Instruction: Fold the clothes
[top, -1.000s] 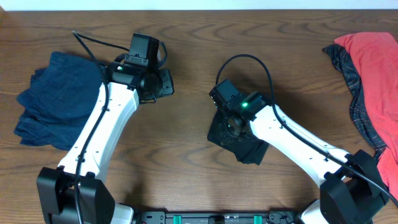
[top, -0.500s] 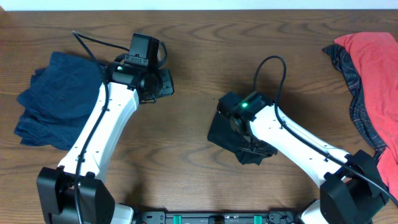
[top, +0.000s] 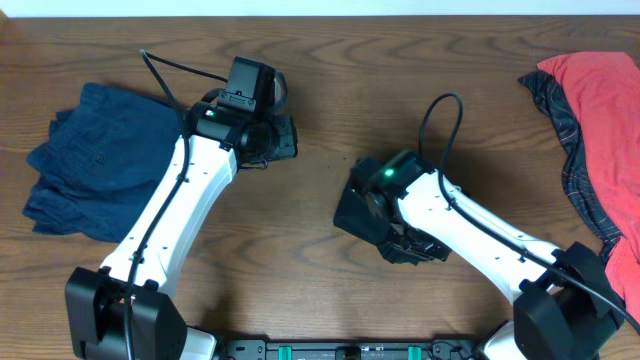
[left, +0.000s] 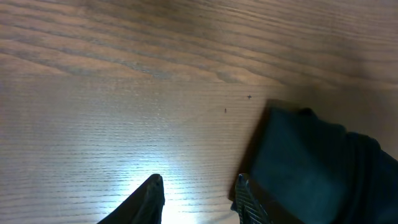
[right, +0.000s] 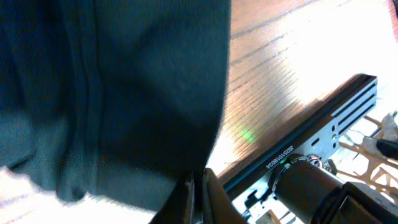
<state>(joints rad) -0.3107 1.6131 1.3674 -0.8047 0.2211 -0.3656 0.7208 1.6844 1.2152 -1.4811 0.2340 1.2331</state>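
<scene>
left gripper (left: 199, 198): fingers half-spread, empty, over table (left: 124, 93) | right gripper (right: 198, 190): fingers nearly closed at edge of black shirt (top: 352, 215), grip on cloth undiscernible | shirt bundled mid-table beneath right arm | navy garment (top: 95, 160) far left | red garment (top: 600, 100) far right

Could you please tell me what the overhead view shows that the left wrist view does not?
Only the overhead view shows the navy garment at the table's left, the red garment and the plaid garment at its right, and the right arm. Only the left wrist view shows the left gripper close up, its fingertips apart over bare wood, holding nothing. Both show the black shirt and the wooden table.
</scene>
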